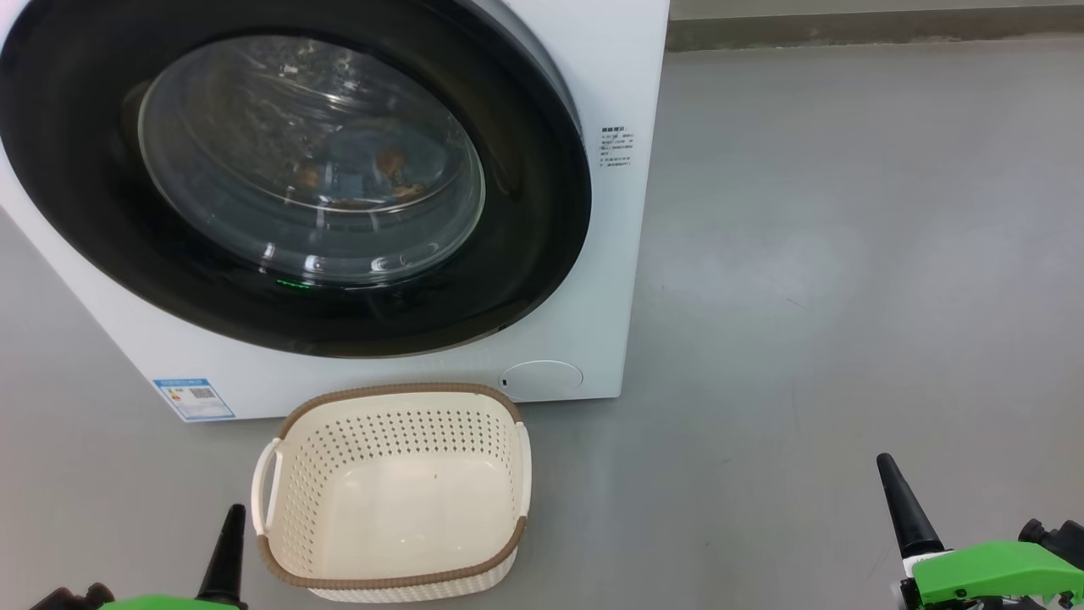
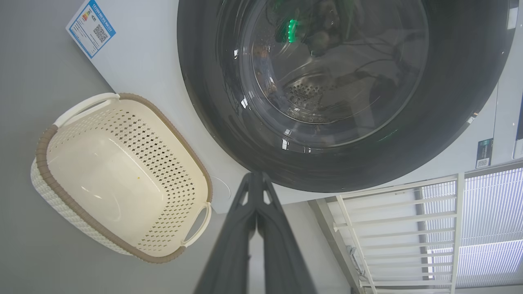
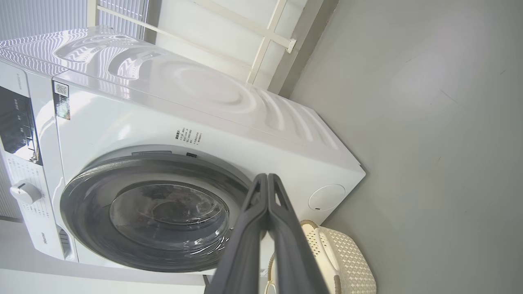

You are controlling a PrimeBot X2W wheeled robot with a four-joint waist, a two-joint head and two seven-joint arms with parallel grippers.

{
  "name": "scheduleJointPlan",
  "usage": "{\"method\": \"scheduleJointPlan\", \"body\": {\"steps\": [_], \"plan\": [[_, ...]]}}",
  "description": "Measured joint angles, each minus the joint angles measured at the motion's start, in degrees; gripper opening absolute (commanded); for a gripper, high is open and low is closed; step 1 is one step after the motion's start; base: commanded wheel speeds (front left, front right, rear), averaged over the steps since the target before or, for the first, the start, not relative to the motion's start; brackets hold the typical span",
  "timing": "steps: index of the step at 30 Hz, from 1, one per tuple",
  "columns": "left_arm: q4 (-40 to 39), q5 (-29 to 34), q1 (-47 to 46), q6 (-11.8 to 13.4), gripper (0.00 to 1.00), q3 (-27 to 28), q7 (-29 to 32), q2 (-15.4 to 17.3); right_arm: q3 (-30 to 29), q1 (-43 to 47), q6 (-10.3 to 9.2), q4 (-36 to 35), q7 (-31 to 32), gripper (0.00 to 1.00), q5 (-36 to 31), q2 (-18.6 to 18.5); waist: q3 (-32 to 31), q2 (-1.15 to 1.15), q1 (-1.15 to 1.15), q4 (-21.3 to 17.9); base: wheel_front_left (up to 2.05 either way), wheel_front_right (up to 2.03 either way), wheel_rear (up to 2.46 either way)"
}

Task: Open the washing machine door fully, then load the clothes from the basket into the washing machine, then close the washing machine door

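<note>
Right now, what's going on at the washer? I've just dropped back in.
Nothing is being handled. The washing machine door looks closed on the washing machine, and the clothes show through its glass, inside the drum. The basket stands empty on the floor just in front. The left gripper and right gripper are both shut, hold nothing, and sit low, clear of door and basket.

The big white box-shaped washing machine has a blue-framed energy label at the lower corner of its front, with coloured bars and a QR code. Its words are too small to read. A block of small black print beside the glossy black round door is also not readable.
</note>
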Motion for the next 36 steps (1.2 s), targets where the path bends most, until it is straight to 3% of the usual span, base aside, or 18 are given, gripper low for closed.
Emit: {"method": "scheduleJointPlan", "body": {"steps": [36], "plan": [[-0.12, -20.57, -2.46, 0.00, 0.00, 1.60, 5.94, -0.94, -3.24, -0.16, 0.00, -2.57, 5.86, 0.00, 18.75, 2.26, -0.96, 0.00, 0.00, 0.38, 0.00, 0.00, 0.00]]}}
